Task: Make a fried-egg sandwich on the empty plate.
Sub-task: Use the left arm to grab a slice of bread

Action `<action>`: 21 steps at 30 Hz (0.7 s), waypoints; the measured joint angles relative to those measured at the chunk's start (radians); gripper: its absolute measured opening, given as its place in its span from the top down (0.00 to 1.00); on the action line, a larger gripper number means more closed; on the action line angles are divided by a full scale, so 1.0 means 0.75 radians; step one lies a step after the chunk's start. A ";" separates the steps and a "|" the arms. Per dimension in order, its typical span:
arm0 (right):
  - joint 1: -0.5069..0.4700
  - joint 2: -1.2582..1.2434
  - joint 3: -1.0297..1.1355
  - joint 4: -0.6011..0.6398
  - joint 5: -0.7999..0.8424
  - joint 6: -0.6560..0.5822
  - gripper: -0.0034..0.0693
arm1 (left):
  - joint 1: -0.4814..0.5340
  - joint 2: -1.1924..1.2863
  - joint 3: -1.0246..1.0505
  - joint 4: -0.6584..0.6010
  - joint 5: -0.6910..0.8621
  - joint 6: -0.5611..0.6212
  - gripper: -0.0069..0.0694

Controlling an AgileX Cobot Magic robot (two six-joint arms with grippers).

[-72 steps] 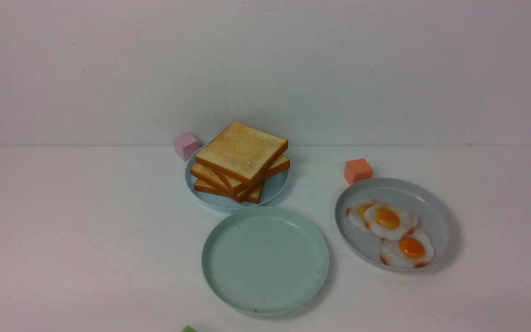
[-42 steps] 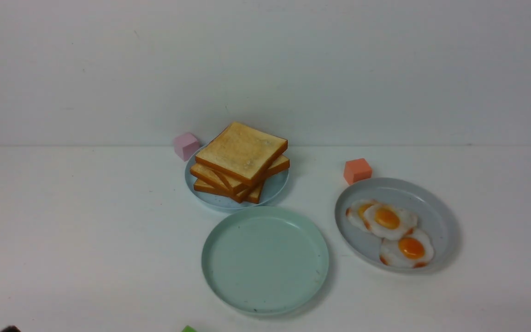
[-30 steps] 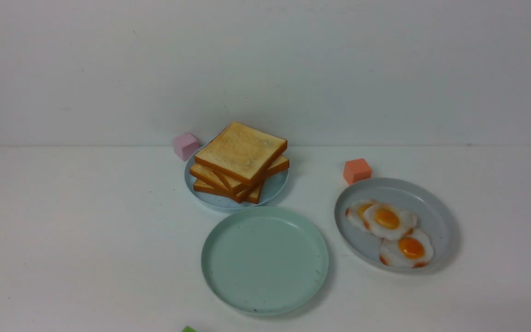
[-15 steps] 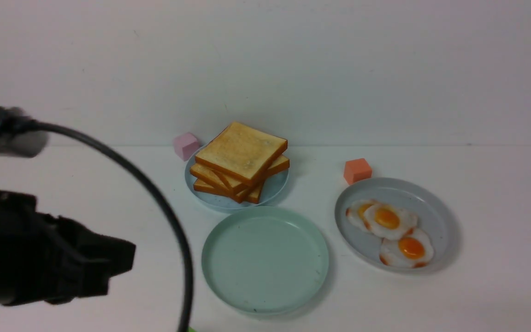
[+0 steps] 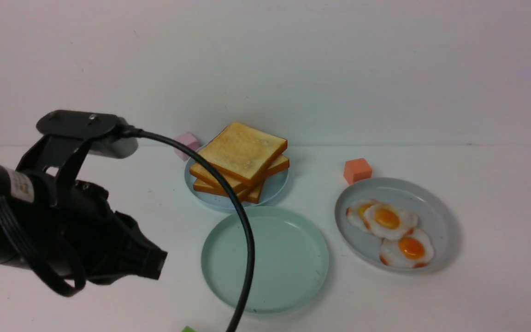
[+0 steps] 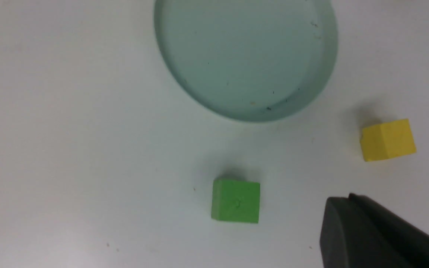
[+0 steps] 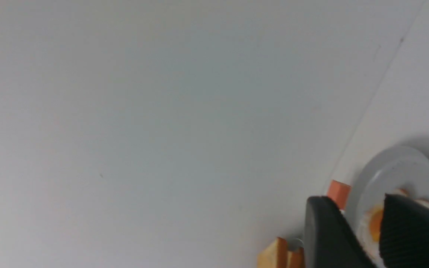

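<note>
The mint-green plate (image 5: 265, 295) lies empty at the front centre; it also shows in the left wrist view (image 6: 184, 74). No sandwich is in view. A pile of toast slices (image 5: 242, 154) sits on a light-blue plate (image 5: 274, 191) behind it. Three fried eggs (image 5: 387, 219) lie on a grey plate (image 5: 436, 216) to the right. My left gripper (image 5: 157, 263) hovers left of the mint plate, its fingers (image 6: 348, 230) together and empty. My right gripper (image 7: 359, 203) shows only in its wrist view, jaws apart and empty, with an egg (image 7: 374, 223) seen between them.
A pink cube (image 5: 186, 139) stands behind the toast plate and an orange cube (image 5: 356, 170) behind the grey plate. A green cube (image 6: 235, 201) and a yellow cube (image 6: 387, 139) lie in front of the mint plate. A black cable (image 5: 228, 193) arcs across the mint plate.
My left arm has come into view from the lower left and moved right towards the mint plate. The plates, toast, eggs and cubes have not moved.
</note>
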 joint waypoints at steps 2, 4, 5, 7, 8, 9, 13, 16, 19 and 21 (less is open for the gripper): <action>0.000 0.000 -0.002 0.035 -0.026 0.000 0.62 | -0.001 0.017 -0.007 -0.012 -0.034 0.066 0.93; 0.000 0.000 -0.013 0.052 -0.031 0.000 0.62 | -0.003 0.048 -0.026 -0.027 -0.049 0.118 0.93; 0.000 0.000 -0.013 0.052 -0.029 0.000 0.62 | -0.003 0.051 -0.029 -0.027 -0.049 0.118 0.93; 0.000 0.000 -0.023 0.037 0.007 0.000 0.62 | -0.003 0.101 -0.072 -0.049 -0.048 0.131 0.93; 0.000 0.000 -0.025 0.019 0.023 0.000 0.62 | -0.003 0.123 -0.092 -0.054 -0.046 0.134 0.93; 0.000 0.000 -0.026 0.012 0.044 0.000 0.62 | -0.003 0.135 -0.108 -0.057 -0.045 0.134 0.93; 0.000 0.000 -0.050 -0.066 0.162 -0.042 0.63 | -0.003 0.219 -0.194 -0.060 -0.016 0.139 0.93; 0.000 0.011 -0.183 -0.185 0.405 -0.202 0.67 | -0.003 0.286 -0.258 -0.062 0.031 0.136 0.93; 0.000 0.121 -0.407 -0.306 0.752 -0.428 0.75 | -0.003 0.378 -0.350 -0.065 0.094 0.098 0.93; 0.000 0.255 -0.631 -0.373 1.052 -0.620 0.83 | -0.003 0.447 -0.418 -0.065 0.137 0.076 0.93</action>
